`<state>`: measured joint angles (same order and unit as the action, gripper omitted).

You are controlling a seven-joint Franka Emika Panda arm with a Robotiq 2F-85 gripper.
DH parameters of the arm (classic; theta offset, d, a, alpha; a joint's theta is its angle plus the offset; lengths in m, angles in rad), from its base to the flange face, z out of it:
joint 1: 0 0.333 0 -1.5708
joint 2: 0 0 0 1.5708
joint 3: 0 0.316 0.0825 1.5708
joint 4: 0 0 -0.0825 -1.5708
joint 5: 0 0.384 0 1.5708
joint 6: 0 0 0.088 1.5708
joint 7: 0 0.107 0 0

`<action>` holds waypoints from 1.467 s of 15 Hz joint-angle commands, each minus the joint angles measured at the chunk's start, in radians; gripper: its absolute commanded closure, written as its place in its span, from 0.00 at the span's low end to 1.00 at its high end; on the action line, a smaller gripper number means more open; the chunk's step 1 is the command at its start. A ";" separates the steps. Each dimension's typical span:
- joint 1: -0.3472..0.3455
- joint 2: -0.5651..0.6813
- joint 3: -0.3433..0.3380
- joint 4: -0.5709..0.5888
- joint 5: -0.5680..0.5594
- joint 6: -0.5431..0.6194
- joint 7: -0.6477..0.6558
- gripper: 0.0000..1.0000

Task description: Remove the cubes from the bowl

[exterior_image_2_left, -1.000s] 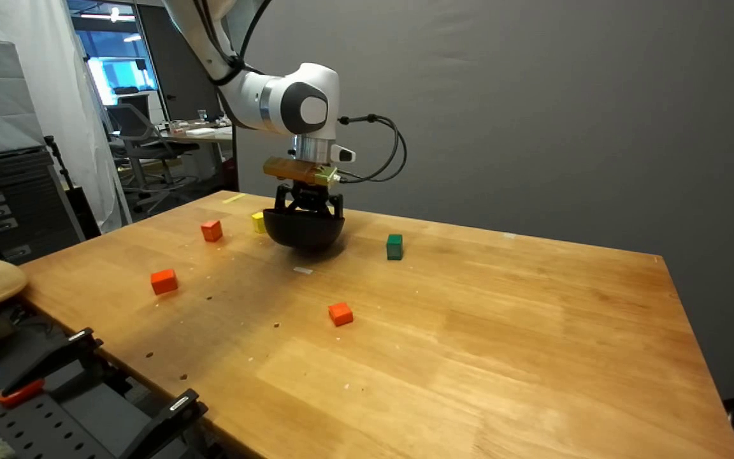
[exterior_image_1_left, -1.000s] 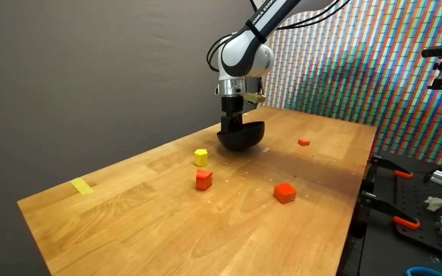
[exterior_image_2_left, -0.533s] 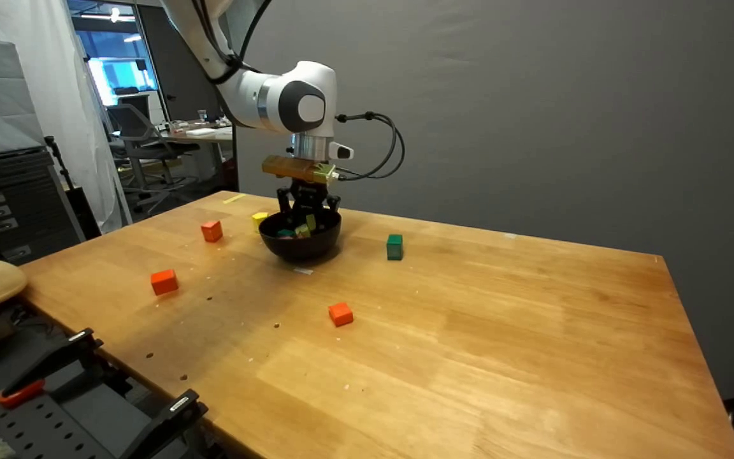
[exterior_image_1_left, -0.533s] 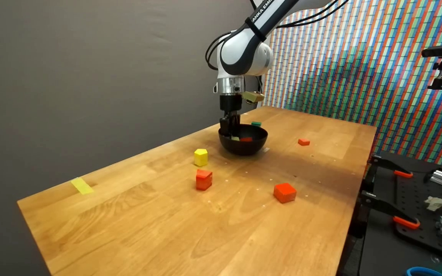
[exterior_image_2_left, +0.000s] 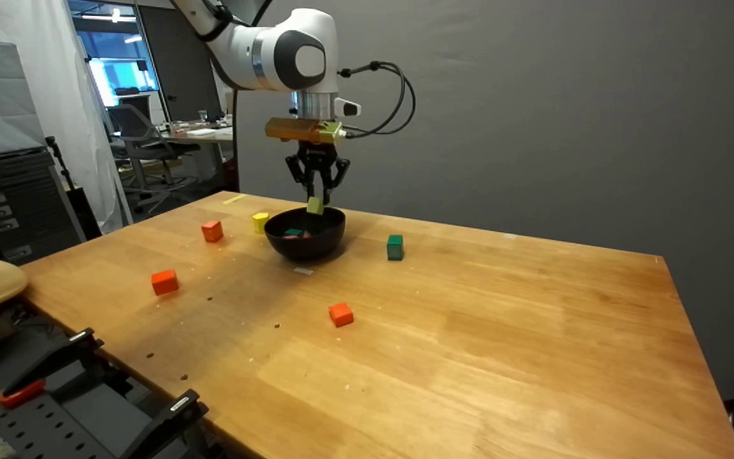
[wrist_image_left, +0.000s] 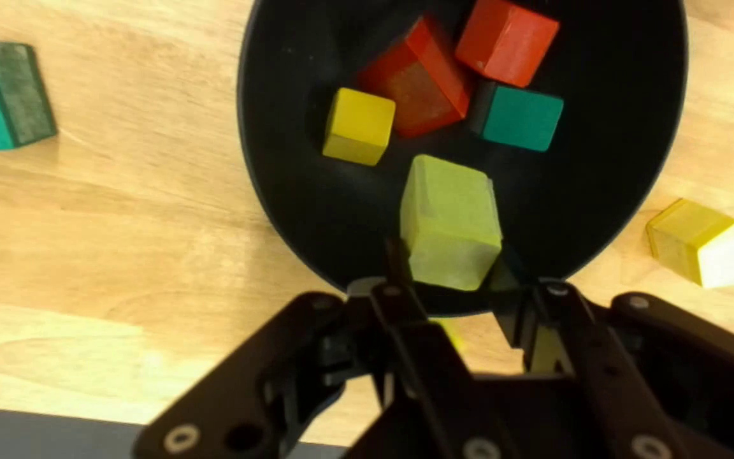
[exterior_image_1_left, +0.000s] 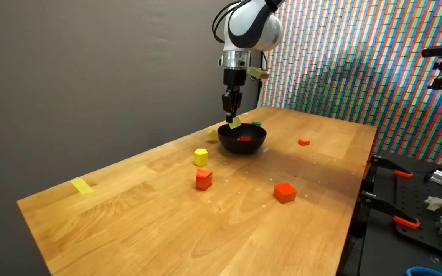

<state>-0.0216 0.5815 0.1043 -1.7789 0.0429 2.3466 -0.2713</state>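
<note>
Cube [wrist_image_left: 451, 220], flat-faced, yellow-green, is clenched by the gripper [exterior_image_2_left: 318, 197]; below its jaws, angular blocks [wrist_image_left: 434, 80] are held in the round black bowl [exterior_image_1_left: 242, 148].

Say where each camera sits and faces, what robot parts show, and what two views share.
Exterior view: raised, looking along the table toward a patterned backdrop; arm and gripper show.
Exterior view: raised, facing the table and grey wall; same parts show.
Wrist view: on the wrist, facing down into the bowl; fingers show.
Both exterior views share the bowl and held cube.
</note>
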 commanded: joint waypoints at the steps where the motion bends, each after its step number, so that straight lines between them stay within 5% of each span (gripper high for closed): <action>1: -0.042 -0.173 0.011 -0.186 0.038 0.023 -0.031 0.86; 6: -0.098 -0.351 0.002 -0.430 0.157 -0.009 -0.073 0.86; 11: -0.135 -0.361 -0.024 -0.567 0.316 -0.084 -0.177 0.86; 16: -0.110 -0.318 -0.060 -0.621 0.256 0.075 -0.128 0.85; 18: -0.112 -0.311 -0.057 -0.629 0.255 0.103 -0.131 0.40; 20: -0.114 -0.315 -0.053 -0.633 0.257 0.122 -0.134 0.36; 22: -0.108 -0.335 -0.051 -0.638 0.250 0.145 -0.131 0.22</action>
<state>-0.1447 0.2831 0.0584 -2.3961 0.3157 2.4449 -0.4148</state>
